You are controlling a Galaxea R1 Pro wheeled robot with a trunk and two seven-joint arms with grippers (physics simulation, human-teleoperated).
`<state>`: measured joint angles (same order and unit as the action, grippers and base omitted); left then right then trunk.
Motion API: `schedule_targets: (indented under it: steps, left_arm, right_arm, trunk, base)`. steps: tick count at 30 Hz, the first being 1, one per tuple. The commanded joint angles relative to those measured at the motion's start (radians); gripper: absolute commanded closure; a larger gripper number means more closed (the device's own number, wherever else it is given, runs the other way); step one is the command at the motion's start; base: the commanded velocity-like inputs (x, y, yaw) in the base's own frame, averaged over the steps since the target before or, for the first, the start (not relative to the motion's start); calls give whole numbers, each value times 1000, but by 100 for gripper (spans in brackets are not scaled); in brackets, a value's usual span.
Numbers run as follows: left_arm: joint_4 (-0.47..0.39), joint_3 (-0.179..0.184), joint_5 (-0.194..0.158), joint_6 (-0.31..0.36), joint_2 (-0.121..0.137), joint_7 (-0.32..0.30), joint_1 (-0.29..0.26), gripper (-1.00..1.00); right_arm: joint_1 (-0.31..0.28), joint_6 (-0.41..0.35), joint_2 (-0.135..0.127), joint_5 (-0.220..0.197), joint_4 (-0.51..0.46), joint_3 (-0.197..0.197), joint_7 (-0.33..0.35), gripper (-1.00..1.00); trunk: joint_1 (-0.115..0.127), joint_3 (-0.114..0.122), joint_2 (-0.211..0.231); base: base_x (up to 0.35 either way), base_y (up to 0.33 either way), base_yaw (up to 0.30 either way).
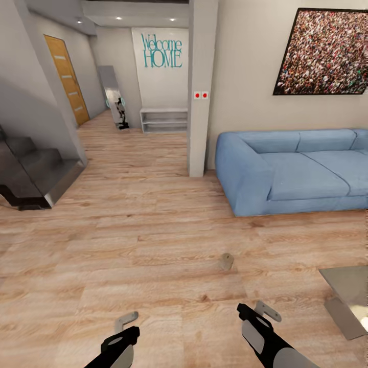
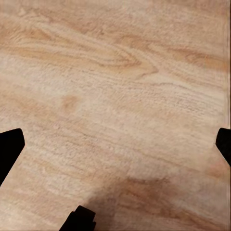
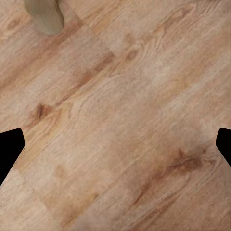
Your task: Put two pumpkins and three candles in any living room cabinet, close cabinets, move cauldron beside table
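Candle (image 1: 226, 261): I see it on the wood floor (image 1: 153, 245), ahead of my right gripper (image 3: 115, 139), apart, outside its jaws.
Look: stubby, tan-beige, lying tilted.
Jaws: both spread wide, empty; left gripper (image 2: 115, 144) likewise.

- I am in a home's living room: blue sofa (image 1: 291, 171), framed picture (image 1: 323, 51), wood floor (image 1: 138, 240).
- "Welcome HOME" lettering (image 1: 162, 51), stairs (image 1: 36, 171), a hallway door (image 1: 66, 79).

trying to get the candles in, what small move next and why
Probably ease the right gripper forward over the candle lying on the floor, just ahead of it. Both grippers look open and empty, and the candle already shows in the right wrist view.
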<state>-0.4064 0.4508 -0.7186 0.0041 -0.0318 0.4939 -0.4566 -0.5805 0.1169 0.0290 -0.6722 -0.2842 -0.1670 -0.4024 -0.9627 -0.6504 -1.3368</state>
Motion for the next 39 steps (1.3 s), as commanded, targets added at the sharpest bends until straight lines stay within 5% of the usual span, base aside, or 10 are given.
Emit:
schedule_targets:
  steps: [1, 12, 39]
  left_arm:
    - [-2, 8, -7, 0, 1, 8, -1, -100]
    - [-2, 8, -7, 0, 1, 8, -1, -100]
    - [-2, 8, -7, 0, 1, 8, -1, -100]
  right_arm:
    - [-1, 6, 0, -11, 0, -8, -4, -100]
    - [-1, 7, 1, -10, -1, -8, -4, -100]
    - [-1, 6, 0, -9, -2, -9, -5, -100]
  trunk:
    - [-1, -1, 0]
    - [-1, 0, 0]
    - [-1, -6, 0]
  base:
    - [327, 0, -269]
    - [327, 0, -146]
    - [327, 12, 48]
